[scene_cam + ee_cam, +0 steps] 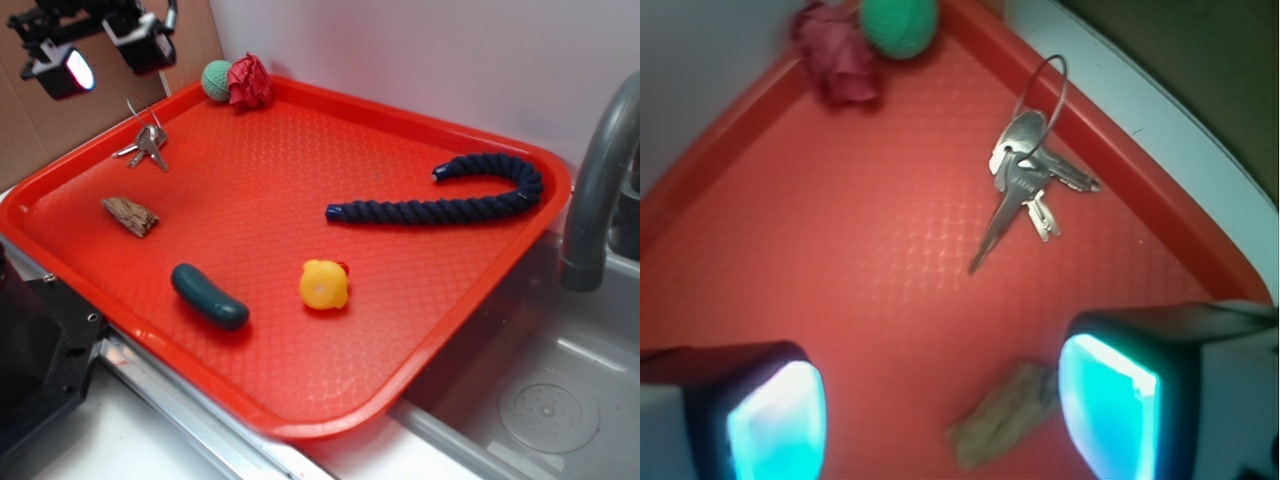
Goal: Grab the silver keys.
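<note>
The silver keys (147,145) lie on a thin wire ring near the far left corner of the red tray (420,350). In the wrist view the silver keys (1025,180) lie flat on the tray (820,260), ahead of the fingers. My gripper (105,55) hangs open and empty high above the tray's left corner, up and left of the keys. In the wrist view the gripper (940,410) has its two glowing pads wide apart, with nothing between them but the tray and the piece of wood far below.
On the tray lie a piece of wood (130,215) (also (1005,415)), a dark green pickle-shaped toy (208,296), a yellow duck (325,285), a dark blue rope (450,200), a green ball (216,80) and a red crumpled thing (250,82). A sink and grey faucet (600,180) stand at the right.
</note>
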### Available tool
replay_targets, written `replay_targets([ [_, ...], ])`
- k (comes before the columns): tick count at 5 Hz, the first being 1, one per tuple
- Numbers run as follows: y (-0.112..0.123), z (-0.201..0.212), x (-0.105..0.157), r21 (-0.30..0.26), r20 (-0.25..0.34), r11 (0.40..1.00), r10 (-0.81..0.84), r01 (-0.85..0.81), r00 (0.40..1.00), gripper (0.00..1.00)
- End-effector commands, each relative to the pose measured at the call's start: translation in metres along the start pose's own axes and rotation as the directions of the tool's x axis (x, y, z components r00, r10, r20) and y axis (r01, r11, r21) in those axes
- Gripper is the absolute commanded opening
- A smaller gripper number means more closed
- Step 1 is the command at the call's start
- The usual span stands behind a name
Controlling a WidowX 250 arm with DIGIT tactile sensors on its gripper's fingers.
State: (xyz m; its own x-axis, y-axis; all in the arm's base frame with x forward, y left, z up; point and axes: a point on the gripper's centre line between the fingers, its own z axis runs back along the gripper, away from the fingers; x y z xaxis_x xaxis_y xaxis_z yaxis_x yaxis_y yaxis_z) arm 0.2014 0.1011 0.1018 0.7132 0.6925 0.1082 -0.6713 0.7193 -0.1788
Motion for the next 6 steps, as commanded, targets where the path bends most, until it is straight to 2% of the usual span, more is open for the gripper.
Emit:
replay_targets([
  [1, 0.006, -0.005, 0.005, 0.016, 0.007, 0.999, -0.035, 0.035, 0.999, 1.0],
  [4, 0.006, -0.005, 0.005, 0.016, 0.007, 0.999, -0.035, 0.035, 0.999, 1.0],
  [6, 0.004, -0.035, 0.022, 0.057, -0.025, 0.998, 0.034, -0.032, 0.999, 1.0],
])
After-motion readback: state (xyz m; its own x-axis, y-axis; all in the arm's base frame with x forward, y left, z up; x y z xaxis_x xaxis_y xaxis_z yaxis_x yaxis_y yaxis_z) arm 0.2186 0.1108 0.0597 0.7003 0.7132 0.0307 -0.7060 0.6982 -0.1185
